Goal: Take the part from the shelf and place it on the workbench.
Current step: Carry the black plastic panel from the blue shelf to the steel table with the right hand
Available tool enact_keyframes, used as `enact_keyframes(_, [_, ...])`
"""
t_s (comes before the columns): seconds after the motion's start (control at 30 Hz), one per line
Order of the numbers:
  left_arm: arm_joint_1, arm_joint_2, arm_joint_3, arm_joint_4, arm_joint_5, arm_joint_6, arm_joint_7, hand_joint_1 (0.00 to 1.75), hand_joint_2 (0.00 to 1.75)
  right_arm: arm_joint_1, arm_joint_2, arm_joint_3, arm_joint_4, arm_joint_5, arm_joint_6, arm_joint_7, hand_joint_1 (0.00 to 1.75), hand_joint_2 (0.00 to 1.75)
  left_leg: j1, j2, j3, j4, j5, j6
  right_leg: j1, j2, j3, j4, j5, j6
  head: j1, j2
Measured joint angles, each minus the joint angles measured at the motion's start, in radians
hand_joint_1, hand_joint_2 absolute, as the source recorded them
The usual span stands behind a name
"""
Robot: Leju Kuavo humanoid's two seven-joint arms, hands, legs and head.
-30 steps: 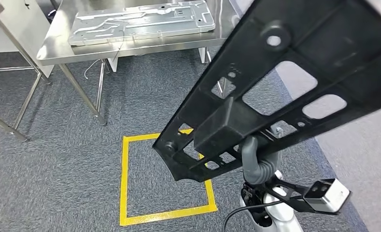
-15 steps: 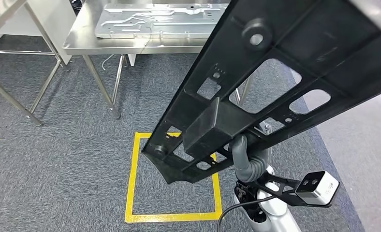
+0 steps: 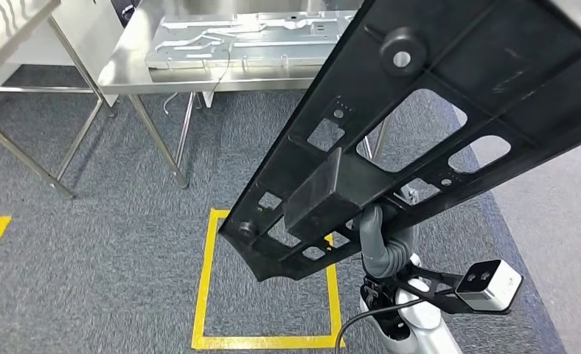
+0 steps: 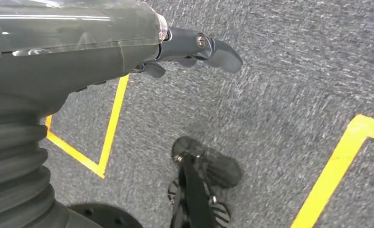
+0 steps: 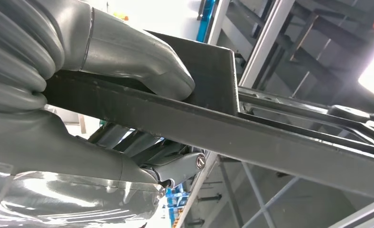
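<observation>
1. Head view: the long black part (image 3: pixel 420 125) is off the shelf and carried in the air over the grey carpet, so the pickup looks done. Left to do, as I judge it, are the approach and the set-down on the steel counter (image 3: pixel 125 70) at the far left. A silver metal panel (image 3: pixel 243 37) already lies on that counter. The part's long axis runs on a diagonal, its far end low by the yellow floor square (image 3: pixel 206 280) and its other end rising toward the camera and to the right, out of frame. Its ribbed, cut-out face is turned toward the camera. The right hand (image 3: pixel 382 240) grips it from underneath near the low end.

2. Left wrist view: the left hand (image 4: pixel 194 50) hangs over the carpet and the yellow floor tape. It holds nothing; how far its fingers are spread I cannot tell.

3. Right wrist view: the right hand's thick grey thumb (image 5: pixel 142 66) lies on one face of the part's flat bar, and darker fingers (image 5: pixel 180 166) press the opposite face. The hand is closed firmly around it.
</observation>
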Motion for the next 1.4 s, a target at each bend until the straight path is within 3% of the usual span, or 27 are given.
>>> enact_keyframes(0.03, [0.001,0.000,0.000,0.000,-0.001,0.000,0.000,0.00,1.75,0.000,0.000,0.000,0.000,-0.002,-0.002,0.000,1.75,1.75,0.001,0.000,-0.032,0.045,-0.004,-0.002,0.000,0.000,0.005,0.000,-0.004,0.000,0.000,0.000])
enact_keyframes(0.07, [0.002,0.001,0.000,0.000,-0.002,0.000,0.000,0.00,1.75,0.000,0.000,0.000,0.000,-0.004,-0.006,0.000,1.75,1.75,0.002,0.000,-0.046,0.052,0.012,-0.003,0.001,0.001,0.011,0.000,-0.009,0.000,0.000,0.000])
enact_keyframes(0.13, [0.003,0.002,0.000,0.000,-0.004,0.000,0.000,0.00,1.75,-0.001,0.000,0.000,0.001,-0.009,-0.012,0.000,1.75,1.75,0.002,0.001,-0.013,-0.055,0.098,0.001,0.001,0.002,0.028,0.000,-0.022,0.004,0.000,0.000])
enact_keyframes(0.2, [0.002,0.004,0.000,0.000,-0.004,0.000,0.000,0.00,1.75,-0.003,0.000,0.000,0.001,-0.011,-0.014,0.000,1.75,1.75,-0.002,0.002,0.043,-0.185,0.155,0.011,0.004,0.002,0.042,0.001,-0.035,0.012,0.000,0.000])
enact_keyframes(0.23, [0.002,0.005,0.000,0.000,-0.004,-0.001,0.000,0.00,1.75,-0.004,0.000,0.000,0.001,-0.011,-0.015,0.000,1.75,1.75,-0.004,0.002,0.058,-0.218,0.160,0.017,0.006,0.002,0.045,0.001,-0.039,0.017,0.000,0.000])
enact_keyframes(0.37, [0.002,0.006,0.000,0.000,-0.003,-0.001,-0.001,0.00,1.75,-0.007,0.001,0.000,-0.001,-0.012,-0.011,0.000,1.75,1.75,-0.003,-0.001,0.071,-0.239,0.148,0.041,0.005,0.002,0.045,0.008,-0.055,0.040,0.000,0.000])
enact_keyframes(0.43, [0.001,0.006,0.001,0.000,-0.001,-0.002,-0.002,0.00,1.75,-0.008,0.001,0.000,-0.003,-0.012,-0.008,0.000,1.75,1.75,0.000,-0.001,0.080,-0.247,0.145,0.051,0.004,0.002,0.007,0.085,-0.090,0.048,0.000,0.000])
enact_keyframes(0.5, [0.000,0.006,0.001,0.000,-0.001,-0.002,-0.003,0.00,1.75,-0.007,0.001,0.001,-0.003,-0.012,-0.008,0.000,1.75,1.75,-0.001,-0.001,0.087,-0.248,0.137,0.058,0.002,0.003,-0.075,0.217,-0.133,0.051,0.000,0.000])
enact_keyframes(0.53, [0.001,0.006,0.001,0.000,0.000,-0.002,-0.003,0.00,1.75,-0.005,0.001,0.001,-0.003,-0.012,-0.008,0.000,1.75,1.75,-0.002,-0.002,0.092,-0.247,0.132,0.059,0.001,0.003,-0.112,0.268,-0.140,0.052,0.000,0.000])
enact_keyframes(0.57, [0.001,0.006,0.001,0.000,0.000,-0.002,-0.003,0.00,1.75,-0.004,0.001,0.001,-0.003,-0.012,-0.007,0.000,1.75,1.75,-0.003,-0.003,0.099,-0.247,0.125,0.059,0.000,0.003,-0.135,0.288,-0.129,0.053,0.000,0.000])
enact_keyframes(0.6, [0.002,0.007,0.001,0.000,0.000,-0.002,-0.003,0.00,1.75,-0.003,0.001,0.001,-0.003,-0.012,-0.004,0.000,1.75,1.75,-0.003,-0.004,0.108,-0.247,0.118,0.058,-0.001,0.003,-0.139,0.270,-0.098,0.053,0.000,0.000])
enact_keyframes(0.67, [0.003,0.006,0.001,0.000,0.000,-0.002,-0.003,0.00,1.75,-0.003,0.001,0.001,-0.003,-0.012,0.005,0.000,1.75,1.75,-0.003,-0.007,0.131,-0.247,0.101,0.053,-0.002,0.003,-0.097,0.147,-0.008,0.049,0.000,0.000])
enact_keyframes(0.73, [0.001,0.006,0.002,0.000,-0.001,-0.003,-0.005,0.00,1.75,-0.005,0.002,0.001,-0.003,-0.012,0.011,0.000,1.75,1.75,-0.004,-0.008,0.142,-0.247,0.087,0.044,0.003,0.004,-0.056,0.044,0.037,0.041,0.000,0.000])
enact_keyframes(0.8, [-0.001,0.006,0.002,0.000,-0.002,-0.003,-0.006,0.00,1.75,-0.007,0.003,0.000,-0.003,-0.012,0.015,0.000,1.75,1.75,-0.003,-0.007,0.144,-0.249,0.080,0.033,0.009,0.005,-0.049,0.020,0.028,0.031,0.000,0.000])
enact_keyframes(0.9, [-0.002,0.008,0.002,-0.001,-0.005,-0.006,-0.007,0.00,1.75,-0.009,0.007,-0.003,-0.004,-0.014,0.020,0.000,1.75,1.75,-0.002,-0.002,0.146,-0.229,0.061,0.015,0.004,0.006,-0.026,0.004,0.015,0.013,0.000,0.000])
enact_keyframes(0.93, [-0.002,0.008,0.002,-0.001,-0.005,-0.008,-0.007,0.00,1.75,-0.010,0.009,-0.004,-0.004,-0.014,0.021,0.000,1.75,1.75,-0.001,-0.001,0.129,-0.188,0.044,0.009,0.001,0.005,-0.014,0.000,0.010,0.008,0.000,0.000])
enact_keyframes(1.0, [-0.001,0.009,0.002,-0.001,-0.006,-0.011,-0.007,0.00,1.75,-0.010,0.011,-0.006,-0.004,-0.014,0.023,0.000,1.75,1.75,0.002,0.000,0.052,-0.051,0.000,0.000,0.001,0.002,0.007,-0.003,-0.005,0.001,0.000,0.000])
enact_keyframes(1.03, [0.001,0.009,0.002,-0.001,-0.006,-0.011,-0.007,0.00,1.75,-0.010,0.012,-0.006,-0.004,-0.014,0.024,0.000,1.75,1.75,0.003,0.000,0.007,0.013,-0.013,-0.003,0.002,0.002,0.016,-0.003,-0.014,0.000,0.000,0.000])
enact_keyframes(1.07, [0.003,0.010,0.002,-0.001,-0.006,-0.012,-0.007,0.00,1.75,-0.009,0.012,-0.006,-0.004,-0.014,0.024,0.000,1.75,1.75,0.004,0.000,-0.026,0.048,-0.008,-0.004,0.002,0.003,0.027,-0.003,-0.023,0.000,0.000,0.000])
enact_keyframes(1.1, [0.005,0.010,0.002,-0.001,-0.006,-0.012,-0.007,0.00,1.75,-0.009,0.012,-0.007,-0.003,-0.014,0.024,0.000,1.75,1.75,0.004,0.000,-0.040,0.042,0.021,-0.004,0.002,0.004,0.040,-0.003,-0.033,0.001,0.000,0.000])
enact_keyframes(1.13, [0.006,0.010,0.002,-0.001,-0.006,-0.013,-0.007,0.00,1.75,-0.009,0.013,-0.007,-0.003,-0.014,0.024,0.000,1.75,1.75,0.004,0.000,-0.033,-0.005,0.069,-0.001,0.002,0.005,0.055,-0.003,-0.043,0.003,0.000,0.000])
enact_keyframes(1.2, [0.006,0.012,0.002,-0.001,-0.007,-0.014,-0.008,0.00,1.75,-0.009,0.014,-0.008,-0.003,-0.014,0.024,0.000,1.75,1.75,0.000,0.001,0.011,-0.138,0.156,0.007,0.003,0.005,0.082,-0.004,-0.065,0.009,0.000,0.000])
enact_keyframes(1.23, [0.005,0.012,0.002,-0.001,-0.007,-0.014,-0.008,0.00,1.75,-0.010,0.014,-0.009,-0.003,-0.014,0.024,0.000,1.75,1.75,-0.003,0.001,0.031,-0.186,0.172,0.015,0.004,0.005,0.090,-0.005,-0.073,0.014,0.000,0.000])
enact_keyframes(1.33, [0.004,0.014,0.002,-0.001,-0.008,-0.013,-0.009,0.00,1.75,-0.010,0.016,-0.013,-0.003,-0.014,0.024,0.000,1.75,1.75,-0.008,0.000,0.055,-0.230,0.156,0.037,0.006,0.006,0.099,-0.011,-0.076,0.033,0.000,0.000])
enact_keyframes(1.4, [0.006,0.014,0.003,-0.001,-0.007,-0.011,-0.009,0.00,1.75,-0.010,0.016,-0.015,-0.003,-0.014,0.025,0.000,1.75,1.75,-0.005,-0.002,0.071,-0.242,0.151,0.050,0.005,0.005,0.090,0.021,-0.075,0.044,0.000,0.000])
